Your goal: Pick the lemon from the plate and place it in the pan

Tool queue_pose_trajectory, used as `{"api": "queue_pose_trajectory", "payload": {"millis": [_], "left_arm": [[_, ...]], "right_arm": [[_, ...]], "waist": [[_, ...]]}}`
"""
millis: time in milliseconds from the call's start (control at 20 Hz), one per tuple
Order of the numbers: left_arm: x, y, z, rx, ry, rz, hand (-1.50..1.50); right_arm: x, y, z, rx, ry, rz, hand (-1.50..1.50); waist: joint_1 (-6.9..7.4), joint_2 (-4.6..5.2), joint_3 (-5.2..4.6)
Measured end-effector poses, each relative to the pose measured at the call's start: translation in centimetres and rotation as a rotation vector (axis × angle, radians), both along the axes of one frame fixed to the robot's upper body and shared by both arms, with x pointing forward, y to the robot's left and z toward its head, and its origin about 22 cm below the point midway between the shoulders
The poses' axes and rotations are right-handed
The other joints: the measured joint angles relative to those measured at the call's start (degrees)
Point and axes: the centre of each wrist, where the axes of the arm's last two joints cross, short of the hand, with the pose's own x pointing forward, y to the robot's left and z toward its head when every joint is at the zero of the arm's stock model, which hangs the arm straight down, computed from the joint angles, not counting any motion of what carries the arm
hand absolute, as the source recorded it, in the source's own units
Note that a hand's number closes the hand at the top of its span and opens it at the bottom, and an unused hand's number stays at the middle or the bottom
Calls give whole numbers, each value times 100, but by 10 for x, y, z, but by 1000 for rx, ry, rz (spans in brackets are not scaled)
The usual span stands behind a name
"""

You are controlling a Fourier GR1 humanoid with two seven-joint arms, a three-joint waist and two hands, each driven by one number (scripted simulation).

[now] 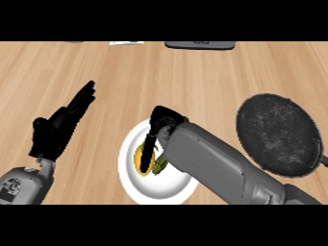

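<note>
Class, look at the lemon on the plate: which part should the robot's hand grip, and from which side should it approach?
Grip the lemon across its middle, coming down from above. It lies low on the plate, so a sideways approach would likely meet the rim, and its rounded body suits a grasp across the width. The right hand is over it, hiding part of it.

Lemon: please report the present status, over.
Left hand open, resting at left. Right hand down over lemon; grip hidden. Lemon on plate. Pan empty, nothing between.
</note>
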Motion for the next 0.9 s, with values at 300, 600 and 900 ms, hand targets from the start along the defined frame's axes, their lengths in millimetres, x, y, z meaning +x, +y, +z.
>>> {"api": "queue_pose_trajectory", "payload": {"millis": [300, 600, 900], "left_arm": [[0, 2, -3, 5, 1, 3, 0], [2, 4, 1, 4, 4, 1, 0], [1, 5, 1, -1, 4, 3, 0]], "right_arm": [[-2, 6, -8, -54, 37, 25, -150], [-8, 9, -19, -96, 54, 47, -150], [-10, 9, -30, -125, 47, 44, -150]], "waist": [[-17, -4, 1], [-33, -11, 1], [-27, -9, 1]]}}
